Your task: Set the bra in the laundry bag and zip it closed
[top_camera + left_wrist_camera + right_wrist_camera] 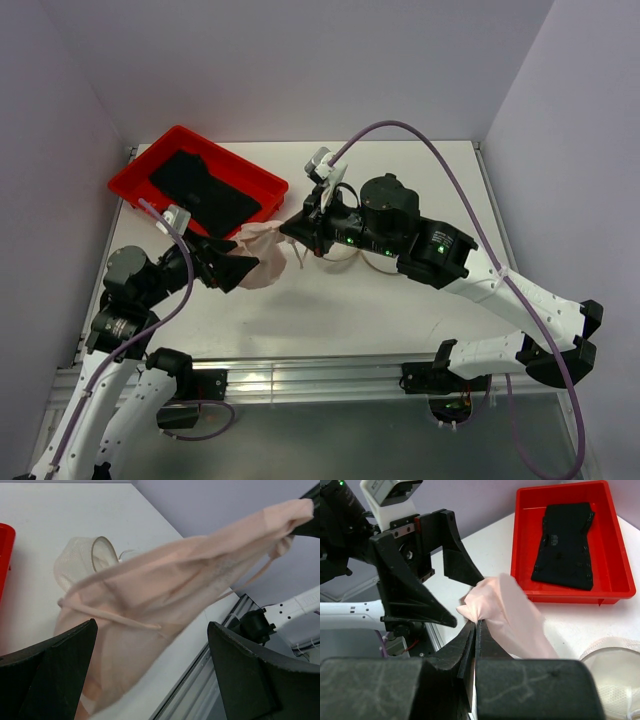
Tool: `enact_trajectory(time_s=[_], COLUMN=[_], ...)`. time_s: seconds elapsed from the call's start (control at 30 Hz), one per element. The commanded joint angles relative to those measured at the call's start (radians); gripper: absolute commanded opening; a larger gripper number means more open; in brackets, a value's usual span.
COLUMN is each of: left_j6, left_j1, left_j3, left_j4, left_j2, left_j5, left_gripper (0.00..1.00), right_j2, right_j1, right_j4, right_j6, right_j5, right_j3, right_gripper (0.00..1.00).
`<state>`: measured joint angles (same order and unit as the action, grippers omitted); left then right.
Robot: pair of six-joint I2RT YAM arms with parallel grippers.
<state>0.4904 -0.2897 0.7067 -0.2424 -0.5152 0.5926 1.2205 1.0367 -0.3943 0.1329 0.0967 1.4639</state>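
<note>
The pale pink bra (pixel 262 255) hangs stretched from my right gripper (pixel 287 228), which is shut on one bunched end (pixel 485 602). The pinch shows in the right wrist view (pixel 476 623). In the left wrist view the bra (pixel 165 580) slopes from the upper right down to the lower left. My left gripper (pixel 245 272) is open, its jaws on either side of the bra's lower part (pixel 152 626) without closing on it. The laundry bag (pixel 80 557), a round white mesh pouch, lies on the table to the right of the bra. It also shows in the right wrist view (pixel 615 675).
A red tray (pixel 130 185) at the back left holds a black cloth (pixel 205 190); both show in the right wrist view, tray (pixel 520 545) and cloth (pixel 565 545). The table's front rail (pixel 320 375) runs in front of the left gripper.
</note>
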Motion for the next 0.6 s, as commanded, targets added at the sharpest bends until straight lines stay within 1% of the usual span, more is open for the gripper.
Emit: enact_trajectory(time_s=[0.0,0.1,0.23,0.43,0.57], left_j6=[-0.027,-0.026,-0.003,0.031,0.027], left_j1=[0.0,0.0,0.0,0.0,0.0], left_j3=[0.005,-0.004,-0.029,-0.055,-0.061], left_j4=[0.061,0.057,0.075,0.138,0.146], left_j2=[-0.009,0.001,0.044,0.012,0.017], left_j5=[-0.072,-0.128,-0.117,0.042,0.104], left_gripper=[0.99,0.99,0.96,0.92,0.91], right_j2=[-0.027,-0.03,-0.039,-0.047,-0.047], right_j1=[-0.006,-0.006,-0.006,-0.009,-0.018], right_j4=[0.064,0.068,0.074,0.084,0.089], right_j6=[0.002,0.002,0.005,0.01,0.014], right_j5=[0.014,0.017,0.023,0.041,0.05], right_j3=[0.012,0.009,-0.005,-0.013,-0.017], right_gripper=[0.0,0.0,0.0,0.0,0.0])
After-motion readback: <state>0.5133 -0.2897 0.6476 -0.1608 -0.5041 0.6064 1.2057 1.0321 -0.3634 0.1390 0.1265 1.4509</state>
